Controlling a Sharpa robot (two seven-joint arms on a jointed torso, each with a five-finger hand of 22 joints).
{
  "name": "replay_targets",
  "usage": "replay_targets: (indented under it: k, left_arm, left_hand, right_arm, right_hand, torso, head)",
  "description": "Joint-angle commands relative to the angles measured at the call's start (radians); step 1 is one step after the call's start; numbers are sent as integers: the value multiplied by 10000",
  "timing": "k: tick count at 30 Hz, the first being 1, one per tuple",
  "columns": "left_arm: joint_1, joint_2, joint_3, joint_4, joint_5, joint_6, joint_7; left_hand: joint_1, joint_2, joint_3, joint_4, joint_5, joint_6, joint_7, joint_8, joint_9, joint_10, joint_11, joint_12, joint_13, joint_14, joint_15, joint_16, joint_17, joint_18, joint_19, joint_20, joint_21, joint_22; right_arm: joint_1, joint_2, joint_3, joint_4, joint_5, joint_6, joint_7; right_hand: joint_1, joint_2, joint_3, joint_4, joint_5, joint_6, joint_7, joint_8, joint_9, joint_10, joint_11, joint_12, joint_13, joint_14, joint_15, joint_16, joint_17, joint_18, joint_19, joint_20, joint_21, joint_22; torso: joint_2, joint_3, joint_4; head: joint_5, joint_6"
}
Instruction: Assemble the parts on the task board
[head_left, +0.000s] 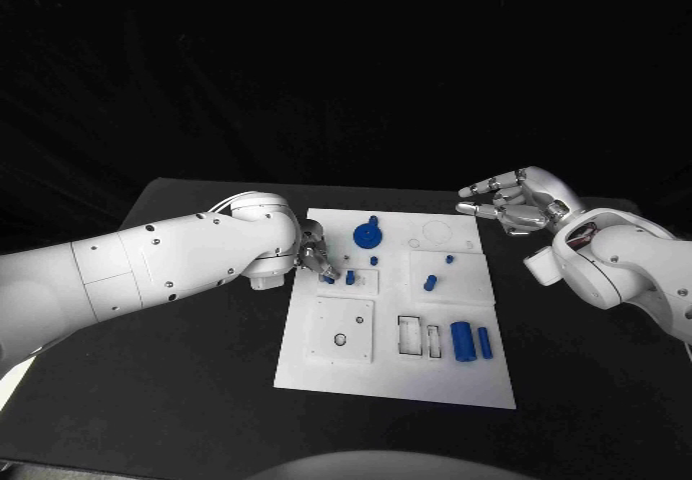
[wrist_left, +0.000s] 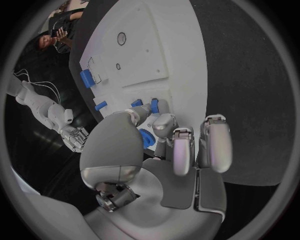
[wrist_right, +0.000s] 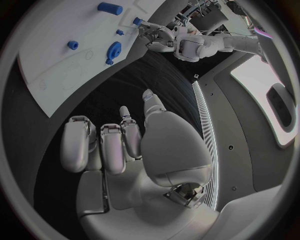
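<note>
The white task board (head_left: 325, 362) lies in the middle of the black table. My left hand (head_left: 317, 260) is low over its left side, fingertips beside two small blue pegs (head_left: 330, 281) (head_left: 353, 277). In the left wrist view the thumb and a finger (wrist_left: 164, 125) are apart, each by a peg (wrist_left: 137, 103) (wrist_left: 154, 105), with a blue peg between them. A blue round gear-like part (head_left: 368, 235) (wrist_left: 147, 138) lies just beyond the hand. My right hand (head_left: 512, 205) (wrist_right: 125, 145) hovers off the board's far right corner, fingers apart and holding nothing.
A large blue cylinder (head_left: 463, 341) and a thinner one (head_left: 486, 343) lie near the board's right front. Small blue pegs (head_left: 430, 282) (head_left: 449, 259) (head_left: 374, 260) stand mid-board. Rectangular slots (head_left: 413, 335) sit beside the cylinders. Black table surrounds the board.
</note>
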Motion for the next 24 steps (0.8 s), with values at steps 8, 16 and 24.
replay_targets:
  k: [8,16,24]
  left_arm:
    - [-80,108,-55,-112,225,208,-417]
    - [-84,191,-56,-215,224,155,-458]
    - [-105,273,-57,-332,223,195,-511]
  left_hand:
    - [-269,-10,-112,96,-49,146,-39,-59,-30,117,-39,107,73,1036,-48,31,2633,-122,526,-33,83,907]
    - [-502,-7,-225,234,-50,213,-51,-69,-46,160,-51,153,119,1036,-60,31,2633,-139,549,-47,145,983]
    - [-809,-38,-422,448,-51,304,-68,-66,-55,222,-66,233,202,1036,-74,31,2633,-162,582,-60,233,1088]
  right_arm:
    - [-7,-16,0,27,-58,152,38]
    - [-7,-24,0,34,-58,153,40]
    - [-7,-28,0,37,-58,161,41]
  right_hand:
    - [-69,49,-84,0,-30,-13,-60,55,7,-81,16,-62,41,521,-1,-52,108,138,-68,16,-59,-3]
    - [-69,49,-84,0,-30,-13,-60,55,7,-81,16,-62,41,521,-1,-52,108,138,-68,16,-59,-3]
    - [-66,51,-90,-3,-13,-14,-60,55,7,-84,16,-67,36,519,-2,-59,99,139,-71,15,-66,-12]
  torso:
    - [6,1,-9]
    - [11,-1,-12]
    - [6,-1,-3]
  head:
    - [-17,-2]
    - [-29,3]
    - [-47,-10]
